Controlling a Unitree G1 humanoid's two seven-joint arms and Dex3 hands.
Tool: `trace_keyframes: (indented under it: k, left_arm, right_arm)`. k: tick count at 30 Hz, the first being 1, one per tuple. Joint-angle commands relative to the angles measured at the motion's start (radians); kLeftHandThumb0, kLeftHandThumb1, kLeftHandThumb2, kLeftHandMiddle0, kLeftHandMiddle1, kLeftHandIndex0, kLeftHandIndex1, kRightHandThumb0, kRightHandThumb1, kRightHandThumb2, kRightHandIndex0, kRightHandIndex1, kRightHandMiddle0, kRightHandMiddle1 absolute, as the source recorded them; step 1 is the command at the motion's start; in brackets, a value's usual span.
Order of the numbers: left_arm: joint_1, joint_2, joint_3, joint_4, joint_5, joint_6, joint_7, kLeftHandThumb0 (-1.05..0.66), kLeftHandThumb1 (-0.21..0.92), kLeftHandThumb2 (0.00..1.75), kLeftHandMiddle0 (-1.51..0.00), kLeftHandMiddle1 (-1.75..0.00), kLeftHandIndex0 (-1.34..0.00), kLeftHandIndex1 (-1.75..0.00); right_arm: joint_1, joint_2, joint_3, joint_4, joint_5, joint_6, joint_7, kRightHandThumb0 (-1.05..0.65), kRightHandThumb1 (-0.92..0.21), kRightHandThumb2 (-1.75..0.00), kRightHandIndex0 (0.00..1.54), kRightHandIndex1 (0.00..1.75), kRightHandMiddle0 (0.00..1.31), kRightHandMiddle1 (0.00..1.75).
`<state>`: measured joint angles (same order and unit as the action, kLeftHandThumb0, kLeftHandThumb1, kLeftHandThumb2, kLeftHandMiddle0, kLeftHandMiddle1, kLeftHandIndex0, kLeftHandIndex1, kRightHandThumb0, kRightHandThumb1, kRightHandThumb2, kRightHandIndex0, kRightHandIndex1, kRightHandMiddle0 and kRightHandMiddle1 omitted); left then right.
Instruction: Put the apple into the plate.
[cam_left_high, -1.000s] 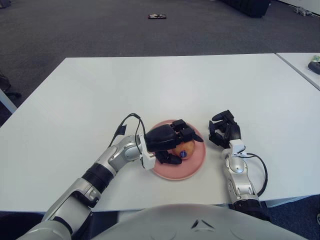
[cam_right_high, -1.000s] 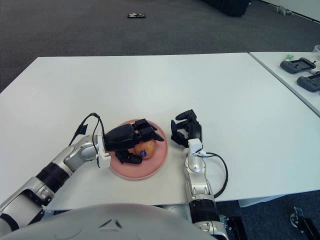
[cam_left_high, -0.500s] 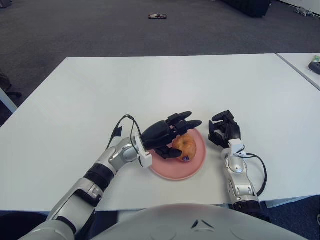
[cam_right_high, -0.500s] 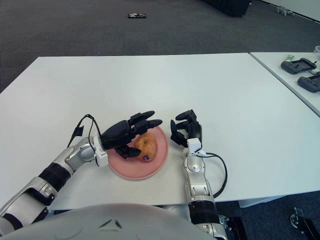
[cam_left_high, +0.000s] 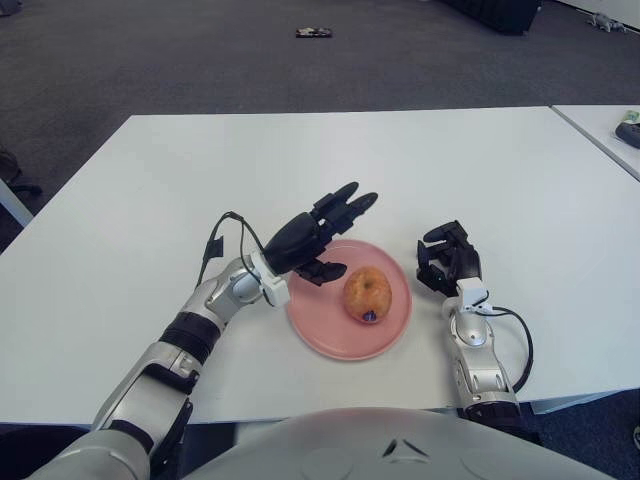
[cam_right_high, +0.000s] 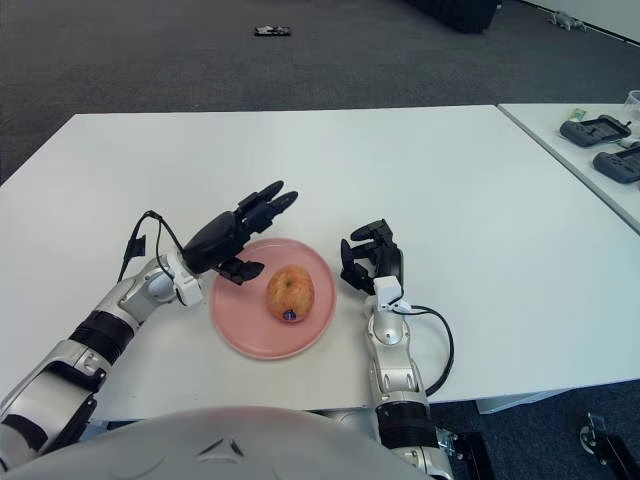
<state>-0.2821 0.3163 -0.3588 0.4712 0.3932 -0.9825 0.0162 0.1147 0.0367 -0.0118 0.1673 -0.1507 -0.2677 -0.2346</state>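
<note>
Apple centred on plate; left hand spread over rim.

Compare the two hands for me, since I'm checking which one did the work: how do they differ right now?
The left hand is raised over the plate's left rim with fingers spread, holding nothing; the right hand rests on the table beside the plate's right edge, fingers curled. The left has drawn back from the apple; the right stays clear. Both are black and empty.
</note>
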Motion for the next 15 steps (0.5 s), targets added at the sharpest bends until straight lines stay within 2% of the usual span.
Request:
trace_keyframes:
  k: [1, 4, 8, 12, 15]
  left_arm:
    - [0.028, 0.008, 0.032, -0.014, -0.151, 0.069, -0.082, -1.01, 0.92, 1.01, 0.00, 0.00, 0.00, 0.00]
    - [0.056, 0.004, 0.076, -0.037, -0.237, 0.141, -0.110, -1.02, 0.92, 1.02, 0.00, 0.00, 0.00, 0.00]
    - [0.073, -0.050, 0.132, -0.073, -0.238, 0.230, -0.058, -1.01, 0.92, 1.02, 0.00, 0.00, 0.00, 0.00]
    - [0.134, -0.087, 0.198, -0.146, -0.259, 0.268, -0.009, -0.99, 0.92, 1.04, 0.00, 0.00, 0.00, 0.00]
    - [0.164, -0.157, 0.242, -0.153, -0.345, 0.296, 0.017, -0.96, 0.92, 1.02, -0.02, -0.02, -0.01, -0.01]
  right_arm:
    - [-0.003, -0.002, -0.009, 0.014, 0.019, -0.009, 0.012, -0.39, -0.66, -0.89, 0.52, 1.49, 0.35, 1.75]
    - [-0.005, -0.004, -0.009, 0.020, 0.023, -0.021, 0.018, -0.39, -0.66, -0.89, 0.52, 1.50, 0.35, 1.75]
    - [-0.007, -0.008, -0.011, 0.029, 0.027, -0.037, 0.023, -0.39, -0.65, -0.89, 0.53, 1.50, 0.35, 1.75]
    - [-0.008, -0.010, -0.012, 0.035, 0.027, -0.048, 0.024, -0.39, -0.64, -0.91, 0.54, 1.49, 0.36, 1.75]
    - [-0.009, -0.011, -0.012, 0.038, 0.029, -0.050, 0.026, -0.39, -0.64, -0.91, 0.54, 1.48, 0.36, 1.75]
